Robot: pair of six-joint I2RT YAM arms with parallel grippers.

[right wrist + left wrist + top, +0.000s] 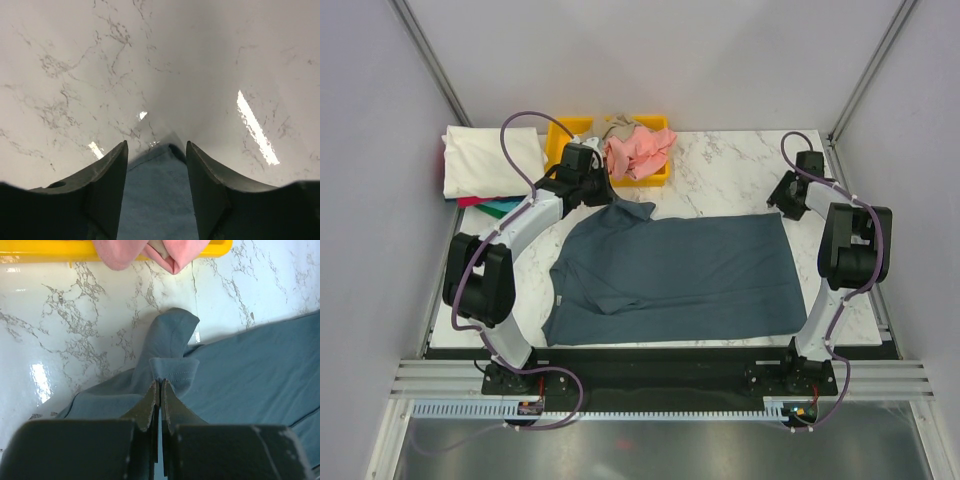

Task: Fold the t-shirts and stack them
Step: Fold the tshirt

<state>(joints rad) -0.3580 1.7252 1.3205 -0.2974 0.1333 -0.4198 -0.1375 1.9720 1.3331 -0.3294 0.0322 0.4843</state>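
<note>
A large slate-blue t-shirt [680, 275] lies spread across the marble table. My left gripper [605, 195] is shut on its far-left sleeve, and the left wrist view shows the pinched fabric [172, 367] bunched at the closed fingertips of that gripper [160, 382]. My right gripper [778, 203] is open at the shirt's far-right corner. In the right wrist view that corner [155, 190] lies between the spread fingers of the right gripper [156, 145]. A salmon-pink shirt [638, 150] and a tan one [618, 127] lie crumpled in the bin. A folded cream-white shirt [490, 160] tops a stack at the far left.
The yellow bin [565, 130] stands at the far edge, its rim and the pink cloth close ahead in the left wrist view [50, 252]. Red [475, 201] and teal [510, 207] edges show under the cream shirt. Grey walls enclose the table.
</note>
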